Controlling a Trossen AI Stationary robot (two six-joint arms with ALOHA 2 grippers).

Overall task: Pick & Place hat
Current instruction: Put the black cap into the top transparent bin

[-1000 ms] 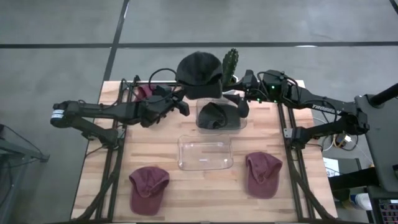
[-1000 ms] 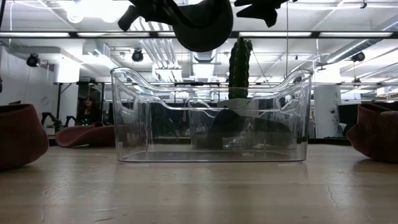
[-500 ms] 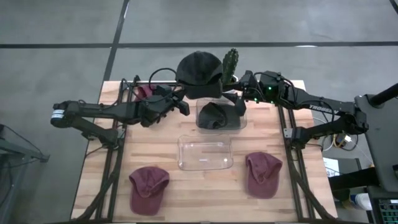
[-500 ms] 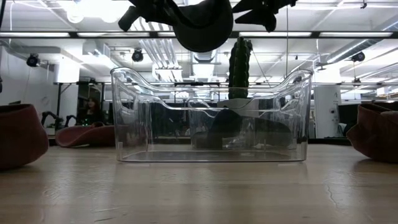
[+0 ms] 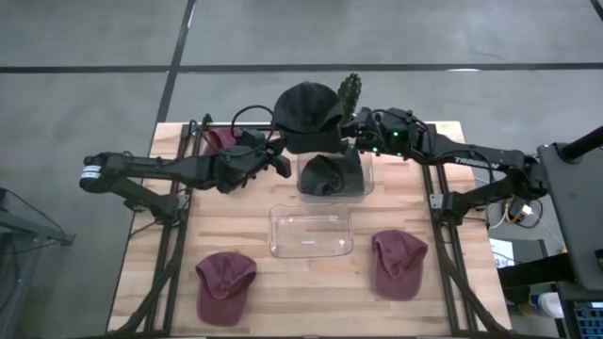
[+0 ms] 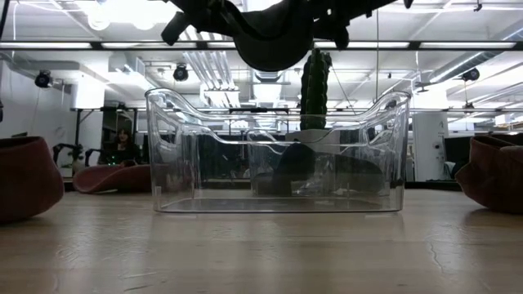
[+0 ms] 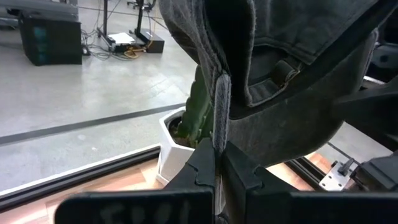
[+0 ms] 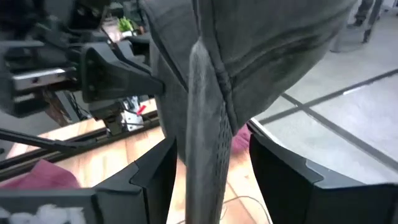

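Above clear plastic bin (image 5: 334, 179): soft dark fabric hat (image 5: 307, 107), left gripper (image 5: 282, 162) pinching.

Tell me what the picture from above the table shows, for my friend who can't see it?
Two robot arms hold a dark hat up over the far side of a wooden table; the left hand pinches it shut and the right hand is open around its edge. Below sit two clear bins, one holding another dark hat, with maroon hats nearby.
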